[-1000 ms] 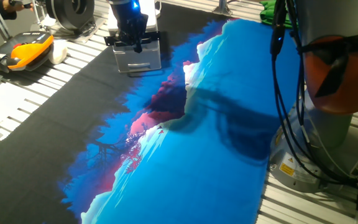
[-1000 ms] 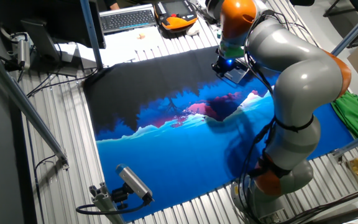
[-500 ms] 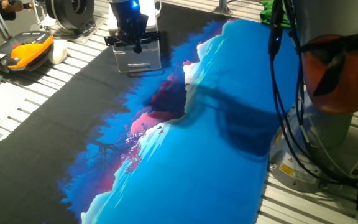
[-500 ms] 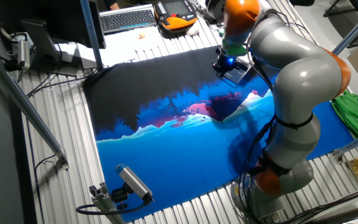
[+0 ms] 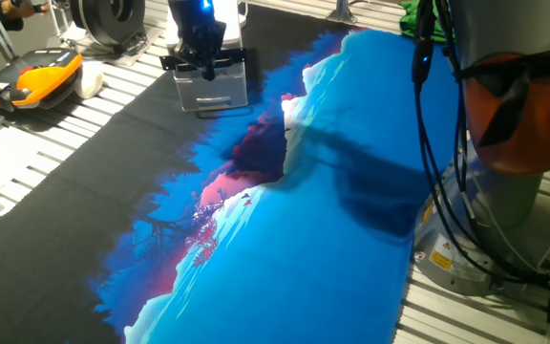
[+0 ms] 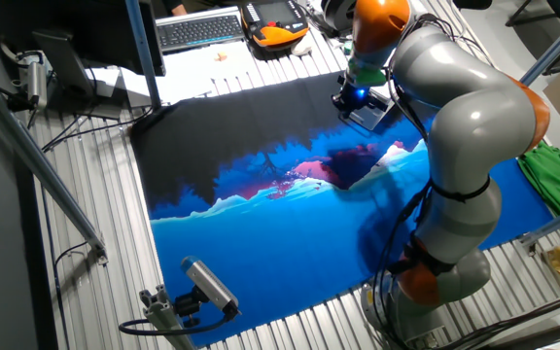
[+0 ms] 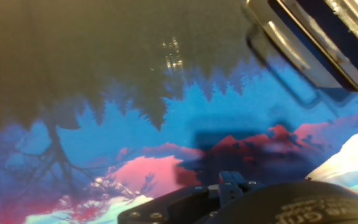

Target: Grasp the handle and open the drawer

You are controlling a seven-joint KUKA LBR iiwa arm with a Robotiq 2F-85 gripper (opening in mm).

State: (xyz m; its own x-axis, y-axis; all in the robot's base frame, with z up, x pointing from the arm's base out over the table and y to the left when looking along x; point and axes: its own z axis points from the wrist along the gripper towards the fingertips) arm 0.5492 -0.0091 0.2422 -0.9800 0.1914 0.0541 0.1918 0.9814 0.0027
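Nearest to me in one fixed view lies the glossy printed mat of blue, pink and black [image 5: 285, 239], with nothing on it. The grey-and-orange arm column [image 5: 514, 115] rises at 3 o'clock.

Farther back, at 11 o'clock, stands the small white box-shaped cabinet [image 5: 225, 88] that holds the shallow drawer with the grey front [image 5: 214, 99]. The short black horizontal bar handle [image 5: 237, 56] runs across the top of that front. The black two-finger gripper [image 5: 205, 65] hovers shut over the mat, beside the cabinet and off the bar, blue light glowing above it. Its fingers neither clamp the bar nor straddle it: the hand body hides them here, but the hand view shows only mat and a dark-framed edge at 1 o'clock.

Over the last second almost nothing has changed. In the other fixed view the orange wrist joint [image 6: 382, 15] has crept slightly toward 2 o'clock. The cabinet looks where it was, and I see no gap opening at the drawer. I judge the handle is not grasped and the pull has not really begun.

Farthest, at 10 o'clock, sits an orange-and-black case [image 5: 31, 78], no part of this job.
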